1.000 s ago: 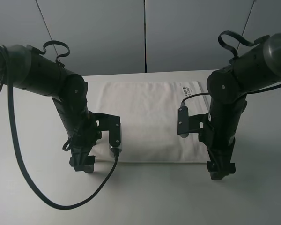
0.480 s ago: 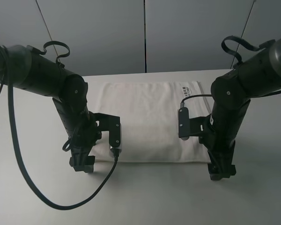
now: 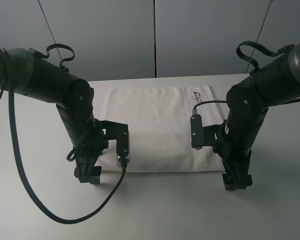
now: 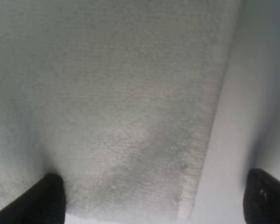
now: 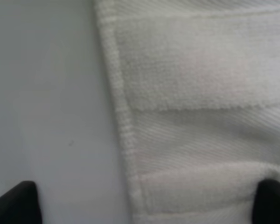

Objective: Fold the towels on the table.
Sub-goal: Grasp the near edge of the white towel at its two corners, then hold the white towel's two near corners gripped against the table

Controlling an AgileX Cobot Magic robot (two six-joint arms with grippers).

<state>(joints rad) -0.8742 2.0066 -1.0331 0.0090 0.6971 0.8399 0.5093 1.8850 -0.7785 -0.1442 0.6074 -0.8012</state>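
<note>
Shows a large white table (image 3: 270, 215) below grey wall panels (image 3: 105, 35). Finds the white towel (image 3: 157, 125) lying flat at the middle, towards the far edge. Sees a bulky black left arm (image 3: 50, 90) and right arm (image 3: 260, 95) leaning in, covering parts of the towel's left and right edges. Places the left gripper (image 3: 88, 175) at the near left corner, fingertips (image 4: 46, 198) spread wide, straddling the towel's side edge. Places the right gripper (image 3: 237, 181) at the near right corner, likewise splayed, fingers (image 5: 14, 203) straddling the edge by the woven border band (image 5: 200, 126). Notes a black cable (image 3: 65, 219) looping over the table, near left, and a printed label (image 3: 199, 94) at the towel's far right corner.
</note>
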